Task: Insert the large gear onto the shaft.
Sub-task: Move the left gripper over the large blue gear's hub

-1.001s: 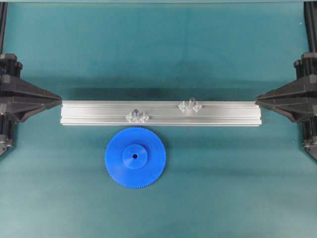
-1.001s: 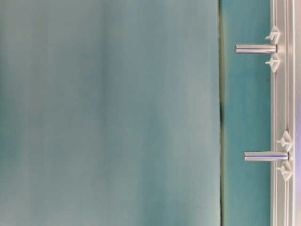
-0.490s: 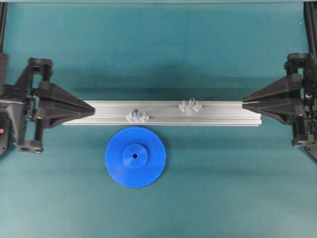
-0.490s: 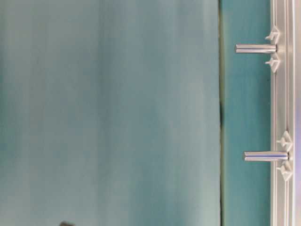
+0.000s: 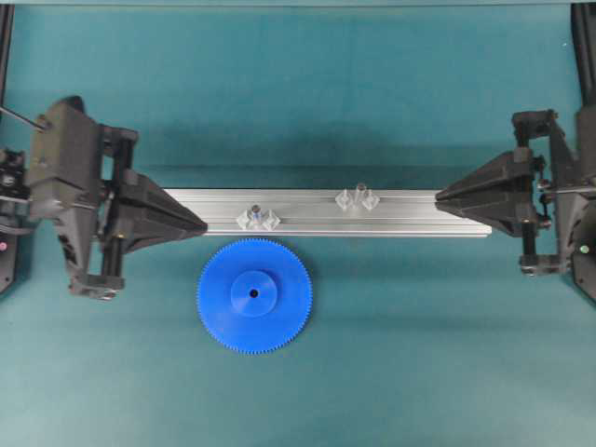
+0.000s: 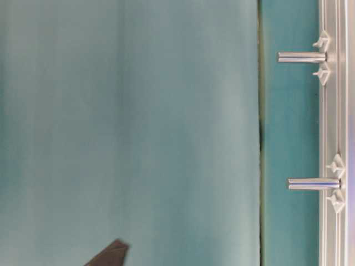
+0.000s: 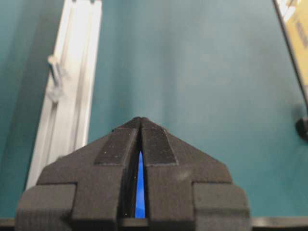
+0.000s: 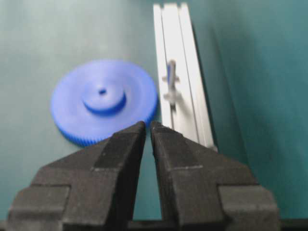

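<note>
Large gear (image 5: 254, 295) flat on teal tabletop (image 5: 419, 372) just beside aluminium rail (image 5: 321, 212), overhead view only showing both clenched hands, left hand (image 5: 203, 225), right hand (image 5: 438, 196), table-level view showing two shafts (image 6: 313, 183) side-on.

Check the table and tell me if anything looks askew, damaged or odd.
Nothing stands out. The gear lies flat and intact beside the rail, both shafts look straight, and both grippers are shut and empty.

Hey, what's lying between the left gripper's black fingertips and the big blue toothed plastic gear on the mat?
Nothing: in the overhead view only bare teal mat separates the shut left gripper from the large blue gear. The aluminium rail runs just above that stretch.
</note>
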`<state>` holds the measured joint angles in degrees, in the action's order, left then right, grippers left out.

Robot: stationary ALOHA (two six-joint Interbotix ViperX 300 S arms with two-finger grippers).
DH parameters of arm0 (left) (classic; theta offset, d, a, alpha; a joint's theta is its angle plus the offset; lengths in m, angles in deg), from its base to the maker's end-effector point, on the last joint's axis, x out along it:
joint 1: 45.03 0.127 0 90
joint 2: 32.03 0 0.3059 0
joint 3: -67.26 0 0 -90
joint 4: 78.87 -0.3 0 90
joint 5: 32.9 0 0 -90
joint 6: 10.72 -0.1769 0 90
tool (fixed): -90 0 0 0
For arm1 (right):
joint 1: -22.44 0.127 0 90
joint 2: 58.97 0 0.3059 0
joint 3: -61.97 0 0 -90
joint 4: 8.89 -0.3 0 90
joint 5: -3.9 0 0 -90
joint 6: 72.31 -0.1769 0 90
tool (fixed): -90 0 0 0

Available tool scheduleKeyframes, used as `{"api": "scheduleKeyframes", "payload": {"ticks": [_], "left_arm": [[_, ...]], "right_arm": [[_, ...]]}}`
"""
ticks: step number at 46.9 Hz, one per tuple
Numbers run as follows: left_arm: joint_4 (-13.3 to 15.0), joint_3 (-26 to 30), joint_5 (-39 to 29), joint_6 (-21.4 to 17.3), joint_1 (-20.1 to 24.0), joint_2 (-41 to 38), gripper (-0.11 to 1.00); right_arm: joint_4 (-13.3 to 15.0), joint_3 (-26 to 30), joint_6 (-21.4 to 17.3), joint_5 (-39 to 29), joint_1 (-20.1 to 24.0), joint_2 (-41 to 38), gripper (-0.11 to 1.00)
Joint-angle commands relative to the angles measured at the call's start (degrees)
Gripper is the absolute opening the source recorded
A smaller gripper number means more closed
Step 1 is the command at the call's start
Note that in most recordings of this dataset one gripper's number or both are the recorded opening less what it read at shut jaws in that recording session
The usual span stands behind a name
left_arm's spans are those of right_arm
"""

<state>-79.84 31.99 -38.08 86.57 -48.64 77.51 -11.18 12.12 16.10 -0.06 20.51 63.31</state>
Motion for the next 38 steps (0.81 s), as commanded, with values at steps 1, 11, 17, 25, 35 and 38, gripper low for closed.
{"api": "scheduleKeyframes", "payload": {"ticks": [1, 11, 17, 25, 35, 38], "left_arm": [[-0.18, 2.11, 0.53, -0.18, -0.62, -2.02, 0.02], [-0.18, 3.25, 0.44, -0.35, -0.88, -6.94, 0.02], [-0.18, 3.25, 0.44, -0.26, -0.88, -8.09, 0.04], [-0.18, 3.69, -1.67, 0.26, -0.79, -10.90, 0.28], [-0.09, 4.48, -2.99, 1.41, -0.88, -15.56, 0.85], [-0.18, 4.75, -3.87, 2.81, -0.88, -16.61, 0.92]], "right_arm": [[0.00, 1.49, -0.44, -0.44, -0.53, -0.70, 0.25], [-0.09, 1.32, -0.44, -1.93, -0.79, -0.62, 0.34], [-0.09, 1.32, -0.53, -4.13, -0.79, -0.35, 0.48], [-0.35, 1.41, -1.32, -7.82, -0.79, -0.35, 0.71], [-0.26, 1.32, -2.99, -10.28, -0.79, -0.26, 0.83], [-0.35, 1.32, -3.16, -10.81, -0.70, -0.26, 0.83]]}}
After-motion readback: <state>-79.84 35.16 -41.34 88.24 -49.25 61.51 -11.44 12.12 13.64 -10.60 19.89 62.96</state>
